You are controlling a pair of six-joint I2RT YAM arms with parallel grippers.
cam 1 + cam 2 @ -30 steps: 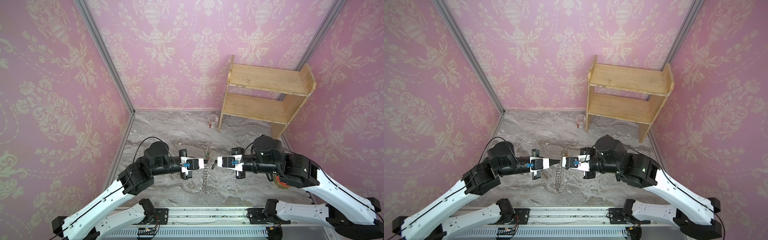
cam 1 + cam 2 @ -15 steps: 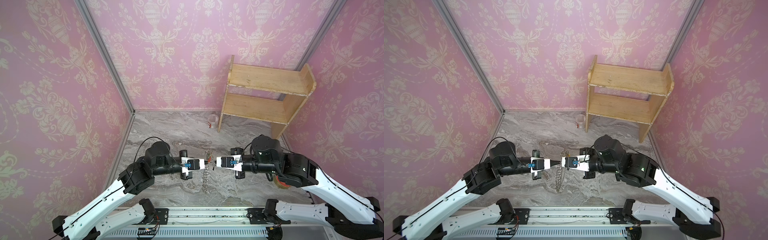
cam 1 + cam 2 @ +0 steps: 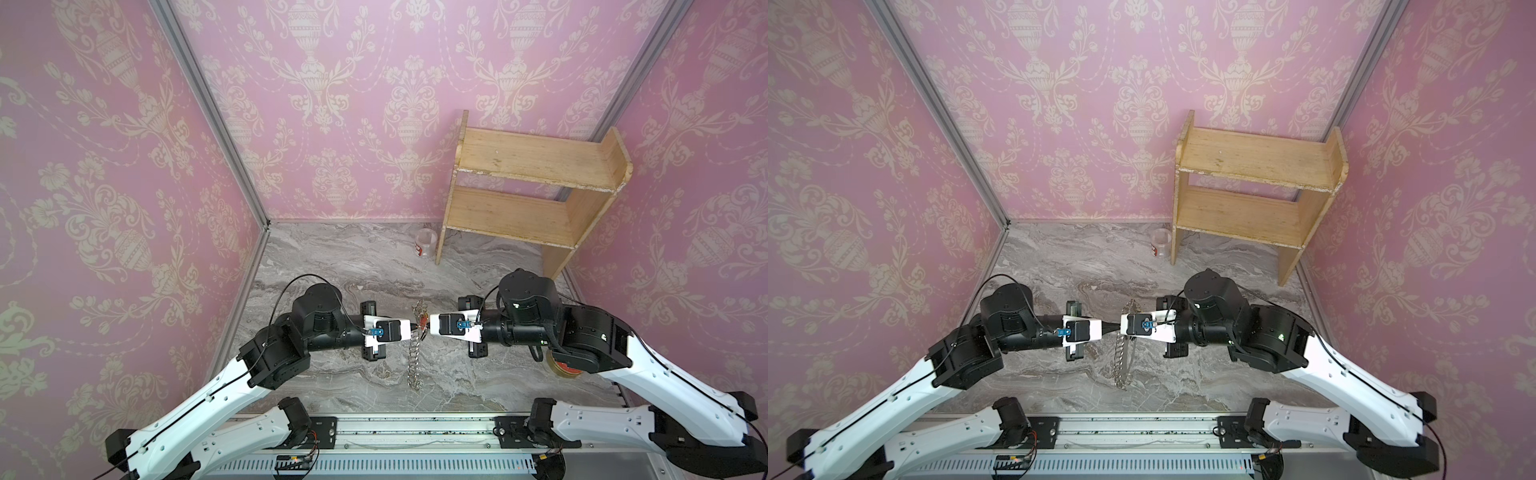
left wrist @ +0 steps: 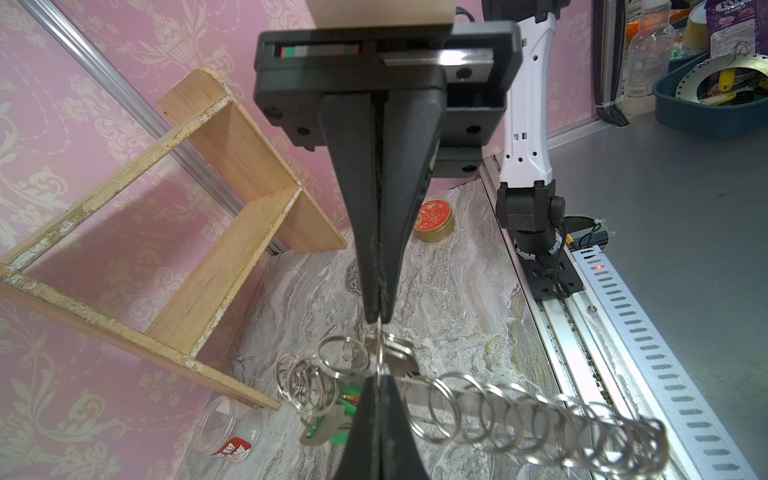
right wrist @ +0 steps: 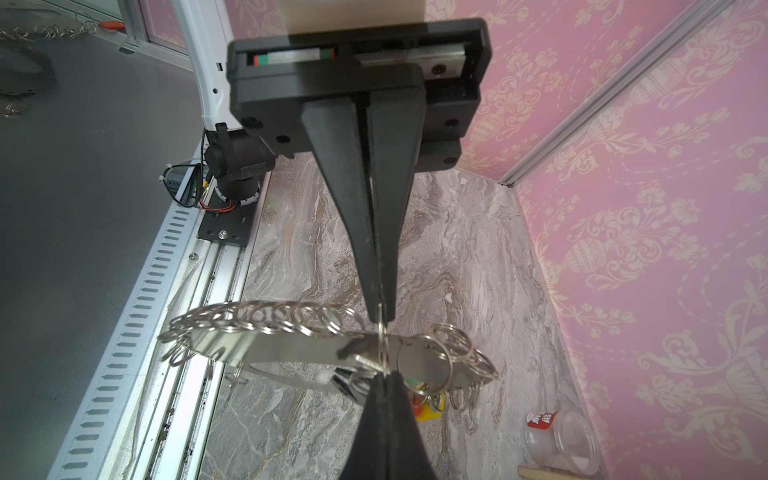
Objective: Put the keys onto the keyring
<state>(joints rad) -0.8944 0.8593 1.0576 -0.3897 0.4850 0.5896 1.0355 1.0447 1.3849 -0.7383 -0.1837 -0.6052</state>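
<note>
Marble tabletop point(image 3: 332, 257) below; my left gripper point(image 4: 377, 380) and right gripper point(image 5: 384, 376) both pinch the keyring point(image 5: 291, 345) between their tips, keys point(image 4: 326, 426) dangling beneath. Right has edged closer to left, probably easing a key on.

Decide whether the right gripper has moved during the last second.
Yes, slightly: the right gripper, shut on the keyring, has edged leftward in both top views, away from the wooden shelf.
</note>
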